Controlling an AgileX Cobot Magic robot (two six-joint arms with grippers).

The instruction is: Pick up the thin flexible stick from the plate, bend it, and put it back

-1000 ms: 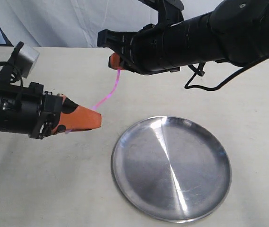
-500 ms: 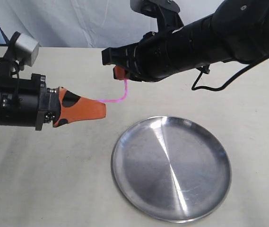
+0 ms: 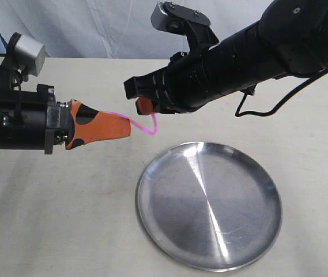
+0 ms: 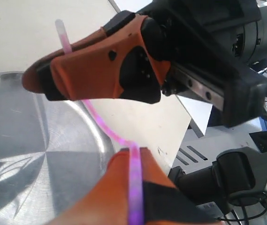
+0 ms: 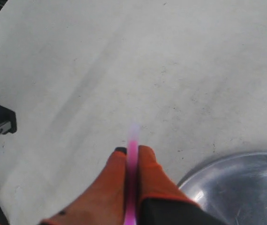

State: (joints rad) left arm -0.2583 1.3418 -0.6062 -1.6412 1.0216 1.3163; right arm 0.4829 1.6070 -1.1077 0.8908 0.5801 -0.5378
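Note:
The thin pink stick (image 3: 148, 127) hangs in the air, bent into a tight curve between both grippers, above the table just left of the plate (image 3: 208, 205). My left gripper (image 3: 128, 128) is shut on one end; in its wrist view the stick (image 4: 134, 187) runs between the orange fingers (image 4: 112, 197). The right gripper (image 3: 143, 105) is shut on the other end, and the whitish tip (image 5: 133, 132) pokes out past its fingers (image 5: 148, 173). The round silver plate (image 5: 236, 187) lies empty on the table below.
A beige tabletop (image 3: 66, 219) surrounds the plate. The black right arm (image 3: 256, 46) reaches across from the upper right; the left arm (image 3: 14, 124) with its silver camera block (image 3: 28, 52) comes in from the left. A white backdrop stands behind.
The two grippers have come closer together, the right one lowering toward the left. The stick has gone from a gentle arc to a sharp, tight bend.

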